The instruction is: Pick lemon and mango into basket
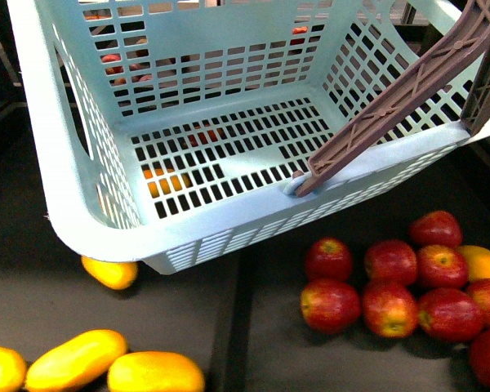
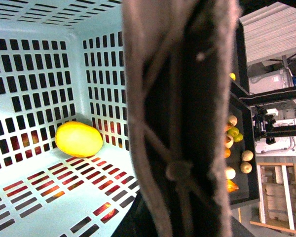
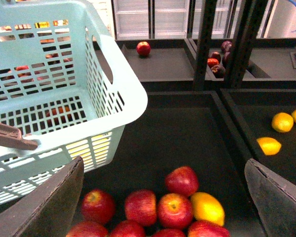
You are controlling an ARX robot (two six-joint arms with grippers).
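Right pincer (image 3: 163, 165) spread wide, empty, red apples (image 3: 176, 210) just ahead. Left pincer: can't tell, wrist view blocked by brown handle (image 2: 182, 123). Basket (image 1: 41, 163) tilted above counter (image 1: 33, 310), one yellow fruit (image 2: 79, 139) inside against a wall corner. Mangoes (image 1: 75, 359) on counter front-left. Lemons (image 3: 282, 122) in adjoining bin.
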